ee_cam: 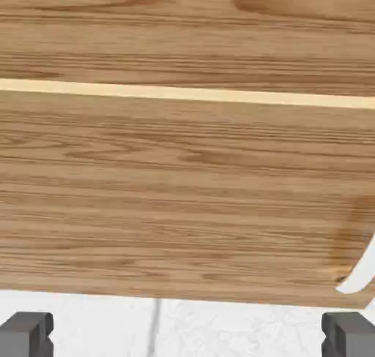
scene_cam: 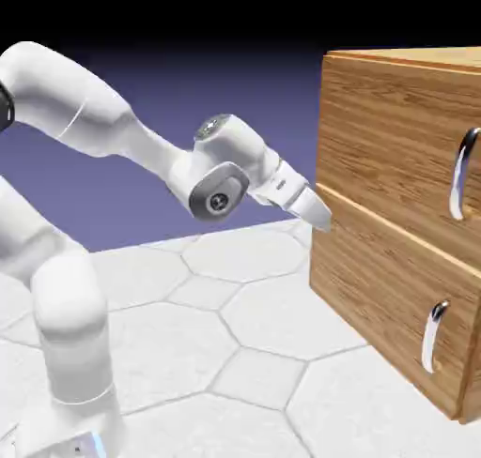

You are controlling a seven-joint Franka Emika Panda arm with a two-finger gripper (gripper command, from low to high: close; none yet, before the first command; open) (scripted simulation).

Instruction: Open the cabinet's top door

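Gripper, exterior view: fingertips wide apart, nothing between them, presumably kept spread to admit a handle. Top door lies right of and above it, closed; its curved handle, farther right, likely offers the pulling point.

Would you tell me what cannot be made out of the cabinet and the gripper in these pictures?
- Cabinet's far side: cut off by the exterior view's right edge.
- Lower handle: mostly beyond the hand view's right edge.
- Gripper's fingertips: too small to tell apart in the exterior view.
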